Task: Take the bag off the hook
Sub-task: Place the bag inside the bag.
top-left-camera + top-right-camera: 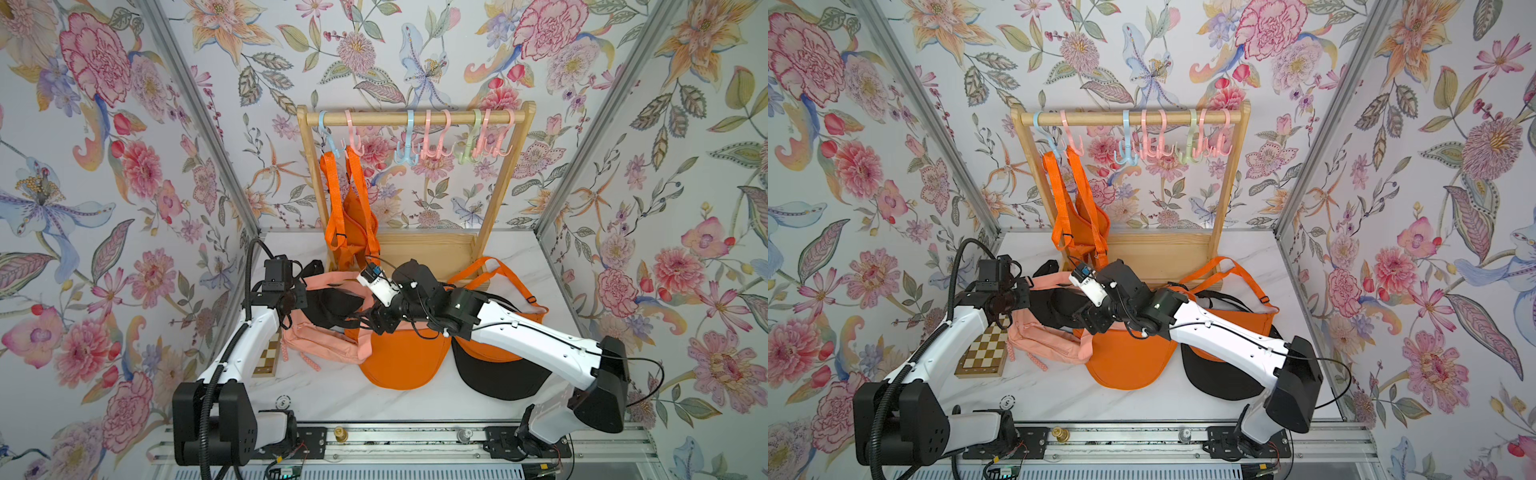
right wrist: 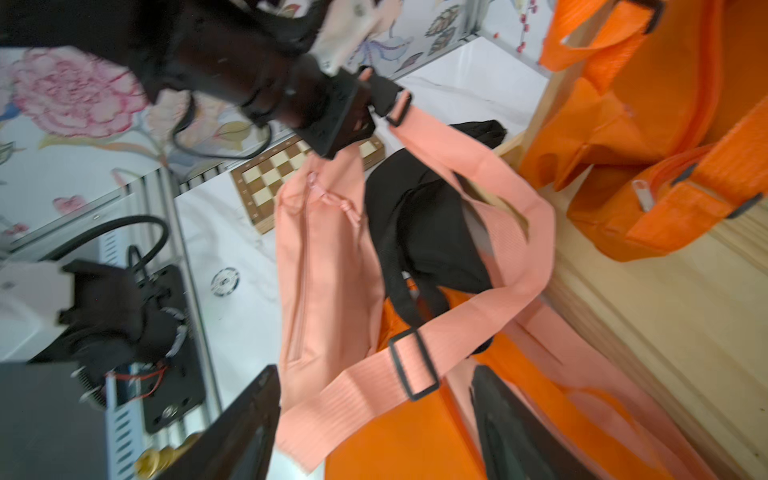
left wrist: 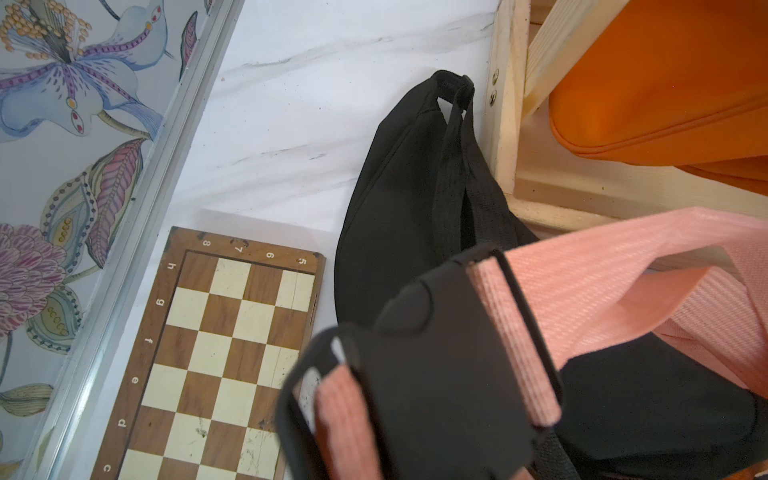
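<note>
Orange bag (image 1: pixel 353 216) hung; chessbd (image 3: pixel 216 353) c–h, 5–8.

probably a lab booth: aluminium frame (image 1: pixel 203 124), wallpaper (image 1: pixel 95 62)

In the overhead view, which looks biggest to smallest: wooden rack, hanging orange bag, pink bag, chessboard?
1. Wooden rack.
2. Hanging orange bag and pink bag: about alike, pink one partly covered.
3. Chessboard, partly hidden.

Ribbed cloth strap (image 3: pixel 623 257), matt black plastic buckle (image 3: pixel 449 374), bare wood rack (image 3: pixel 505 124), smooth marbled tabletop (image 3: pixel 311 104), probably plastic hooks (image 1: pixel 410 124).
</note>
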Tool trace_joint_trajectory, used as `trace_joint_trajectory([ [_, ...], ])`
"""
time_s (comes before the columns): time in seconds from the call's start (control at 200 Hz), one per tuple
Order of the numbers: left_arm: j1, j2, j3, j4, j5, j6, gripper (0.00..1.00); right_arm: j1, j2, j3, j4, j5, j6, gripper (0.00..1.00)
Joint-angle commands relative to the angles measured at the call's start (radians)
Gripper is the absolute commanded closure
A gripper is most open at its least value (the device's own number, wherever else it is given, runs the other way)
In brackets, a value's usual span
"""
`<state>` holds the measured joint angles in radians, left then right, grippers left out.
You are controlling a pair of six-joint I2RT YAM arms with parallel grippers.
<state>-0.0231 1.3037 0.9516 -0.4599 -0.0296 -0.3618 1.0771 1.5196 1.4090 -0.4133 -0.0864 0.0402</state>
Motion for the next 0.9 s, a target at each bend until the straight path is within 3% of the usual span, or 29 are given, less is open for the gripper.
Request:
trace_joint_trajectory([
  [0.0, 0.014, 0.019, 0.033, -0.020, 0.005, 0.027, 0.83, 0.052, -0.028, -0.065, -0.122, 0.019, -0.025, 0.28],
  [0.31, 0.015, 0.038, 0.029, -0.002, 0.022, 0.005, 0.84, 0.087, 0.095, -0.067, -0.130, -0.127, -0.063, 0.34],
  [0.49, 0.016, 0.048, 0.033, 0.007, 0.021, -0.001, 0.84, 0.089, 0.243, 0.009, -0.104, -0.211, -0.106, 0.46],
  [0.646, 0.015, 0.049, 0.030, 0.012, 0.019, 0.003, 0.84, 0.091, 0.346, 0.072, -0.077, -0.160, -0.089, 0.54],
  [0.731, 0.015, 0.051, 0.028, 0.012, 0.026, 0.004, 0.84, 0.083, 0.374, 0.103, -0.064, -0.152, -0.066, 0.68],
  [0.826, 0.016, 0.046, 0.031, 0.005, 0.028, 0.010, 0.84, 0.065, 0.364, 0.110, -0.062, -0.187, -0.040, 0.96],
  [0.896, 0.015, 0.039, 0.039, -0.012, 0.028, 0.019, 0.83, 0.051, 0.336, 0.098, -0.062, -0.249, -0.022, 1.00],
])
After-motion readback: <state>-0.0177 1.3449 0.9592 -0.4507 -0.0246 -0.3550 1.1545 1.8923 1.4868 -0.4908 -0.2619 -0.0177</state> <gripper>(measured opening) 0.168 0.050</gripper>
